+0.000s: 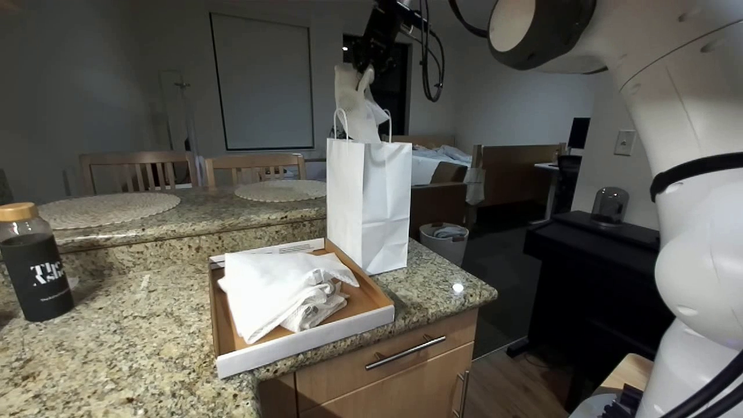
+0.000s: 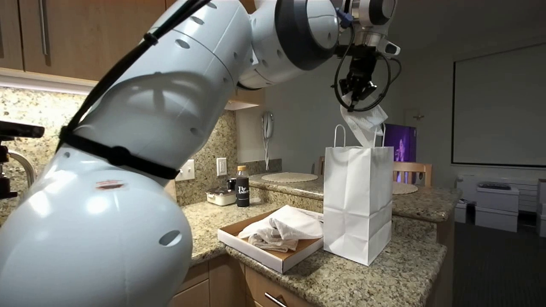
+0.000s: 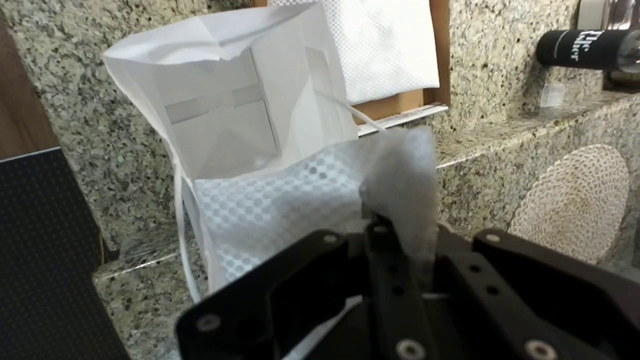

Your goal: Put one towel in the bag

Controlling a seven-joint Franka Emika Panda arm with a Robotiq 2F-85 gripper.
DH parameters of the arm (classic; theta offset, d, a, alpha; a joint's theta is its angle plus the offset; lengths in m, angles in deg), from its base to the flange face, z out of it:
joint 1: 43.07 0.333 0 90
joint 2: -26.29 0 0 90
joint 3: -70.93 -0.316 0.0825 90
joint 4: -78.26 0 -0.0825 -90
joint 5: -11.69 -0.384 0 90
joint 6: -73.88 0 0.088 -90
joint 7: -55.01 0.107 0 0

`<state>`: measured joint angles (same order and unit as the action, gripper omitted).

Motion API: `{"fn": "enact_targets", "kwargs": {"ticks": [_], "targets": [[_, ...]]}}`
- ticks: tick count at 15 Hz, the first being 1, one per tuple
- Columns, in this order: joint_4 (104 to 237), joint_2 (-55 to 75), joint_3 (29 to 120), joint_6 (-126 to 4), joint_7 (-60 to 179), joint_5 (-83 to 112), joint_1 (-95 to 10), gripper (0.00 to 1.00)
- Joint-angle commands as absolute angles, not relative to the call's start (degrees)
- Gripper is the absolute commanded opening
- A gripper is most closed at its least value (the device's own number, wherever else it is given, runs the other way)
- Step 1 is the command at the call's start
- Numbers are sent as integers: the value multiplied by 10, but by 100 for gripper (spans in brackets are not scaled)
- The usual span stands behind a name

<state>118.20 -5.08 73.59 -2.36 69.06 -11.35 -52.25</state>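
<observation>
We saw that the tool (image 3: 412, 241) was clamped on a white towel (image 2: 366, 121); the upper part of the cloth was pinched within it. From there the towel hung down over the white paper bag (image 1: 368, 203), which stood upright on the granite tabletop (image 1: 133, 348) with its mouth open. In both exterior views the lower end of the towel reached the mouth and disappeared behind the near edge, while the rest was above the bag. How deep this end went, we could not tell. In the wrist view the towel covered one part of the mouth, and beside it we could look at the inner walls.

Just beside the bag there was a shallow cardboard tray (image 1: 307, 344), white outside and brown inside. In it lay a heap of white towels (image 1: 273, 287), partly flat and partly crumpled. Well apart from the bag stood a black-sleeved bottle (image 1: 36, 276), and two round woven mats (image 1: 110, 210) lay on the higher level.
</observation>
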Motion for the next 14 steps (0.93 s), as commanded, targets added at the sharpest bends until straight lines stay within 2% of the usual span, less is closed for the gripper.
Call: {"fn": "enact_targets", "kwargs": {"ticks": [1, 11, 12, 13, 14], "targets": [[1159, -81, 724, 12, 678, -120, -525, 1], [1154, -118, 721, 35, 697, -151, -566, 3], [1152, -117, 722, 36, 698, -147, -566, 30], [1149, -116, 722, 40, 698, -144, -565, 31], [1147, -114, 724, 41, 698, -139, -562, 37]]}}
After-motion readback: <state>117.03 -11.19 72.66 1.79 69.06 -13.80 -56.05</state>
